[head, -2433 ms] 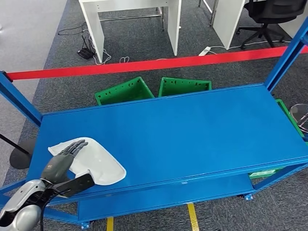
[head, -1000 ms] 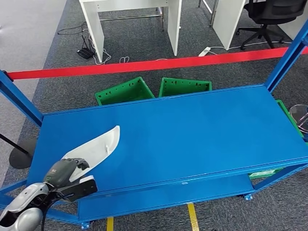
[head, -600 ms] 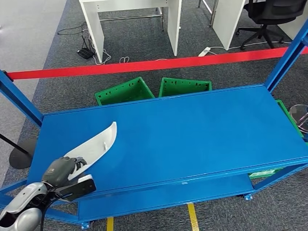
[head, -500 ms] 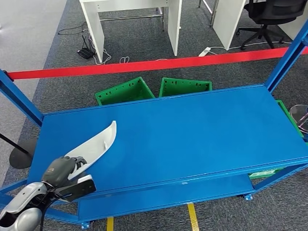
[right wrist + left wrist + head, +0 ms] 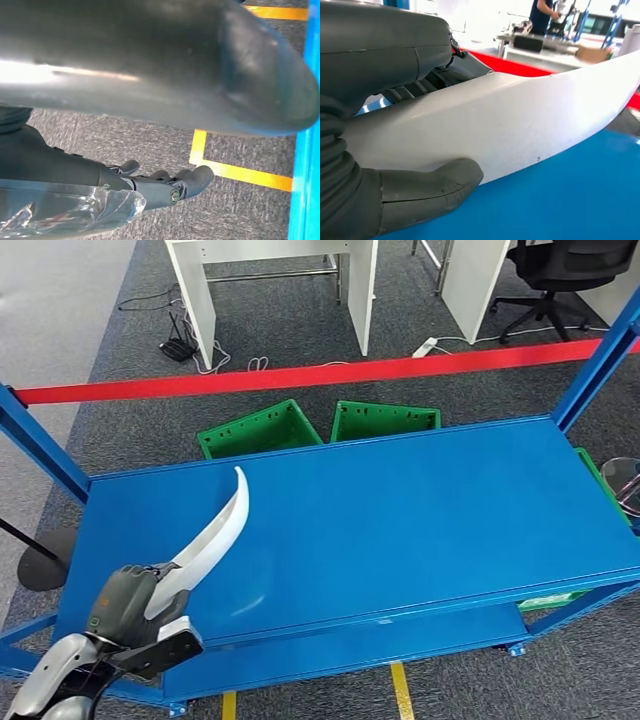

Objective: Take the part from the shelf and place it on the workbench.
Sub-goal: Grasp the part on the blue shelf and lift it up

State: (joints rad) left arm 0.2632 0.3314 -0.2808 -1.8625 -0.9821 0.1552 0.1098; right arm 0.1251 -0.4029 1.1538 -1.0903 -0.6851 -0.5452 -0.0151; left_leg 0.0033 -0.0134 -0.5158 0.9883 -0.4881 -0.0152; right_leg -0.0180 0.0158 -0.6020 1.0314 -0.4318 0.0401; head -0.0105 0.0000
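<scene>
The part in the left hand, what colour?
White part, best in the left wrist view.

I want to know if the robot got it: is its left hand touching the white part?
Touching. The left wrist view shows the left hand gripping the white part, thumb pressed on one side, fingers on the other.

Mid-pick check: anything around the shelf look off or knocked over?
Two green crates stand upright on the floor behind the blue shelf. All fine: the left robot hand grips the white part, tilted up off the shelf, no visible damage.
</scene>
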